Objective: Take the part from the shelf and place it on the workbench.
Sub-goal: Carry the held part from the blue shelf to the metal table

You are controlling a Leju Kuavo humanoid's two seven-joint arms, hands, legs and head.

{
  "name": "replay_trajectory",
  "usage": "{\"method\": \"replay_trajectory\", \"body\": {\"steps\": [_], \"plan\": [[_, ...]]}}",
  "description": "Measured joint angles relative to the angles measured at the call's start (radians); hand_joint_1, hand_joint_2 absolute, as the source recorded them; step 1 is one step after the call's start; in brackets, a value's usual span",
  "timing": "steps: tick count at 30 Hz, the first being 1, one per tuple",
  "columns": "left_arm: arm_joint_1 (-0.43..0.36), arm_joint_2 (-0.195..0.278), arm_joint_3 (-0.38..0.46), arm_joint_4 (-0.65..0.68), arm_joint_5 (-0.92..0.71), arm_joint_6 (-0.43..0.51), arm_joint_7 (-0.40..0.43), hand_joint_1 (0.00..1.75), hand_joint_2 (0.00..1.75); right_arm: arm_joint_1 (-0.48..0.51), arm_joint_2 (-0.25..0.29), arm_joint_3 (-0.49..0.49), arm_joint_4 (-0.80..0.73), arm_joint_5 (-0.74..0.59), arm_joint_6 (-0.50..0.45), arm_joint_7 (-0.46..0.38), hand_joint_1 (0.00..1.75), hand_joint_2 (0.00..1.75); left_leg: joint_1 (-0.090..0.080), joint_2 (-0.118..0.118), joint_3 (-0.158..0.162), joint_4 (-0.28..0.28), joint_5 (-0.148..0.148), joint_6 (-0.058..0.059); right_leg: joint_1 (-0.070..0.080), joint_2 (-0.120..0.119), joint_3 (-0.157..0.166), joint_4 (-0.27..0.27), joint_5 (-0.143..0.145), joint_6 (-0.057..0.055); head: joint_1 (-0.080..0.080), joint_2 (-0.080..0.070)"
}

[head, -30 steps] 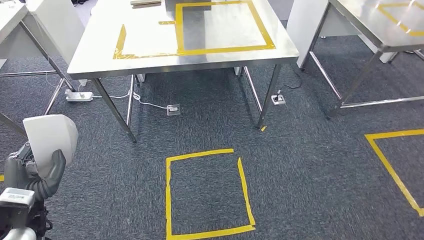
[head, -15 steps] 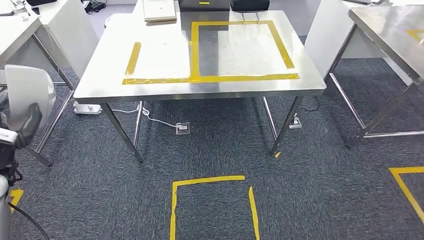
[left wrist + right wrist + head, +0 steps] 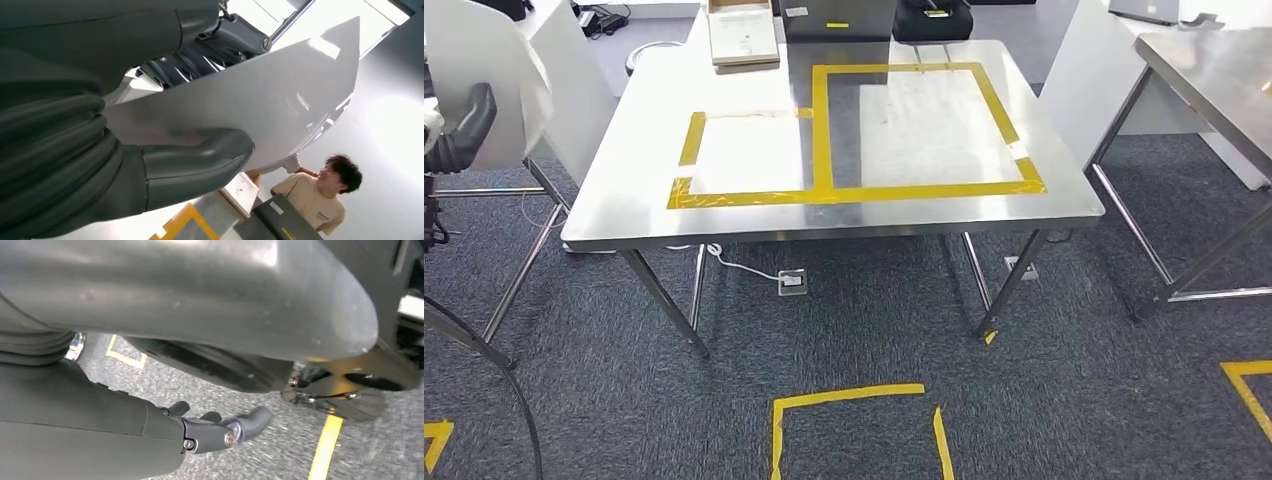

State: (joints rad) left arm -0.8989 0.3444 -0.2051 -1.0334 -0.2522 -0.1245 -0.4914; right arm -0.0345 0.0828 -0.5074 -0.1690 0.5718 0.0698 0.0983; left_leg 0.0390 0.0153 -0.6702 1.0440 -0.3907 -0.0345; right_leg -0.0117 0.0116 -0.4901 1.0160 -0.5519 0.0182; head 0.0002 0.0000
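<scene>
While grey carpet [image 3: 874, 320] ran across the whole floor, a steel workbench [image 3: 624, 215] stood in the middle of the head view on slanted metal legs. Yellow tape [image 3: 824, 192] marked two adjoining rectangles on its top, the larger one on the right and the smaller one on the left. A second steel table [image 3: 1214, 80] stood off to the right, and a white cabinet [image 3: 574, 90] sat beyond the workbench's left corner. More tape made an outline [image 3: 849, 395] on the carpet in front of the workbench. At the workbench's far edge lay a flat box [image 3: 742, 35], a dark case [image 3: 839, 18] and a black bag [image 3: 932, 18]. A white cable [image 3: 734, 262] ran under the workbench to a floor socket [image 3: 791, 282]. In the left wrist view a person [image 3: 320, 200] in a beige shirt stood beyond the table.

The left hand [image 3: 459, 125] was raised at the left edge of the head view, holding the white part [image 3: 484, 70] level with the workbench's left side and clear of its top. Its thumb [image 3: 195, 167] pressed on one face of the part [image 3: 280, 95] with the darker fingers [image 3: 200, 57] behind it. The right hand [image 3: 220, 432] hung over the carpet, fingers loosely curled with nothing in them.
</scene>
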Motion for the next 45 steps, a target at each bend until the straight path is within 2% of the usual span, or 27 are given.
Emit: {"method": "replay_trajectory", "body": {"steps": [2,3,5,6,7,8,9,10,11,12,13,16,24,29,36,42,45], "plan": [[-0.031,-0.012,-0.035,0.026,-0.013,0.008,-0.016,1.75,1.75,0.000,0.000,0.000,0.000,0.002,0.002,-0.010,0.00,0.00,0.001,-0.004,0.002,0.004,-0.006,0.017,-0.004,-0.004,-0.005,0.022,-0.019,0.011,0.001,0.000],[-0.040,-0.019,-0.052,0.036,-0.020,0.015,-0.024,1.75,1.75,0.000,0.000,0.000,0.000,0.002,0.002,-0.014,0.00,0.00,0.001,-0.005,0.005,0.003,-0.009,0.024,-0.004,-0.006,-0.024,0.062,-0.040,0.015,0.002,0.000],[-0.046,-0.032,-0.089,0.054,-0.029,0.026,-0.035,1.75,1.75,0.000,0.000,-0.001,0.000,0.002,0.002,-0.021,0.00,0.00,-0.005,-0.006,0.009,0.003,-0.018,0.036,-0.004,-0.007,-0.105,0.196,-0.092,0.018,0.003,0.000],[-0.044,-0.038,-0.107,0.062,-0.033,0.030,-0.039,1.75,1.75,0.000,0.000,-0.002,0.000,0.003,0.002,-0.022,0.00,0.00,-0.009,-0.007,0.011,0.003,-0.022,0.040,-0.003,-0.007,-0.149,0.257,-0.107,0.017,0.003,0.000],[-0.039,-0.045,-0.125,0.068,-0.037,0.034,-0.041,1.75,1.75,0.001,0.000,-0.004,0.000,0.005,0.002,-0.022,0.00,0.00,-0.013,-0.009,0.015,0.004,-0.026,0.043,-0.002,-0.007,-0.182,0.291,-0.104,0.014,0.004,0.000],[-0.035,-0.051,-0.141,0.072,-0.042,0.038,-0.044,1.75,1.75,0.001,0.000,-0.005,0.000,0.008,0.002,-0.020,0.00,0.00,-0.017,-0.012,0.019,0.004,-0.030,0.044,-0.001,-0.007,-0.195,0.285,-0.079,0.009,0.004,0.000],[-0.031,-0.058,-0.156,0.076,-0.046,0.042,-0.046,1.75,1.75,0.002,0.000,-0.005,0.000,0.011,0.002,-0.018,0.00,0.00,-0.020,-0.014,0.025,0.004,-0.034,0.045,0.002,-0.007,-0.189,0.239,-0.037,0.002,0.004,0.000],[-0.029,-0.065,-0.170,0.079,-0.050,0.046,-0.048,1.75,1.75,0.002,0.000,-0.005,0.000,0.014,0.003,-0.015,0.00,0.00,-0.022,-0.015,0.030,0.004,-0.038,0.044,0.007,-0.007,-0.167,0.168,0.013,-0.009,0.004,0.000],[-0.027,-0.071,-0.182,0.082,-0.052,0.049,-0.049,1.75,1.75,0.002,0.000,-0.006,0.000,0.016,0.003,-0.011,0.00,0.00,-0.025,-0.016,0.035,0.004,-0.042,0.043,0.013,-0.007,-0.145,0.101,0.052,-0.018,0.003,0.000],[-0.027,-0.077,-0.194,0.086,-0.053,0.051,-0.051,1.75,1.75,0.002,0.000,-0.006,0.000,0.016,0.004,-0.009,0.00,0.00,-0.027,-0.017,0.038,0.003,-0.045,0.040,0.019,-0.008,-0.128,0.050,0.077,-0.025,0.003,0.000],[-0.026,-0.084,-0.205,0.090,-0.054,0.052,-0.052,1.75,1.75,0.001,0.001,-0.006,0.000,0.017,0.004,-0.005,0.00,0.00,-0.030,-0.017,0.039,0.004,-0.048,0.040,0.021,-0.009,-0.118,0.022,0.090,-0.024,0.003,0.000],[-0.023,-0.106,-0.238,0.104,-0.057,0.058,-0.056,1.75,1.75,0.001,0.003,-0.006,0.000,0.020,0.002,0.002,0.00,0.00,-0.032,-0.017,0.040,0.002,-0.050,0.041,0.022,-0.010,-0.112,0.011,0.094,-0.014,0.002,0.000],[-0.015,-0.163,-0.304,0.132,-0.086,0.079,-0.060,1.75,1.75,0.001,0.003,-0.016,0.000,0.017,0.000,-0.005,0.00,0.00,-0.031,-0.015,0.049,-0.011,-0.047,0.030,0.023,-0.005,-0.112,0.011,0.091,-0.026,0.002,0.000],[-0.012,-0.188,-0.337,0.144,-0.118,0.103,-0.017,1.75,1.75,0.001,0.003,-0.017,0.000,0.023,0.002,-0.003,0.00,0.00,-0.031,-0.015,0.049,-0.012,-0.048,0.028,0.023,-0.005,-0.112,0.011,0.090,-0.027,0.003,0.000],[-0.005,-0.198,-0.363,0.159,-0.173,0.167,0.031,1.75,1.75,0.001,0.003,-0.018,0.000,0.038,0.014,-0.002,0.00,0.00,-0.032,-0.015,0.049,-0.012,-0.048,0.028,0.022,-0.005,-0.111,0.011,0.090,-0.027,0.003,0.000],[0.005,-0.174,-0.366,0.174,-0.180,0.213,0.022,1.75,1.75,0.001,0.003,-0.018,0.000,0.047,0.020,-0.015,0.00,0.00,-0.038,-0.014,0.049,-0.009,-0.057,0.039,0.015,-0.006,-0.108,0.008,0.088,-0.020,0.002,0.000],[0.012,-0.145,-0.364,0.179,-0.168,0.225,0.008,1.75,1.75,0.002,0.003,-0.018,0.000,0.057,0.020,-0.005,0.00,0.00,-0.037,-0.014,0.057,-0.026,-0.062,0.052,0.013,-0.006,-0.105,0.022,0.098,-0.012,0.002,0.000]]}}
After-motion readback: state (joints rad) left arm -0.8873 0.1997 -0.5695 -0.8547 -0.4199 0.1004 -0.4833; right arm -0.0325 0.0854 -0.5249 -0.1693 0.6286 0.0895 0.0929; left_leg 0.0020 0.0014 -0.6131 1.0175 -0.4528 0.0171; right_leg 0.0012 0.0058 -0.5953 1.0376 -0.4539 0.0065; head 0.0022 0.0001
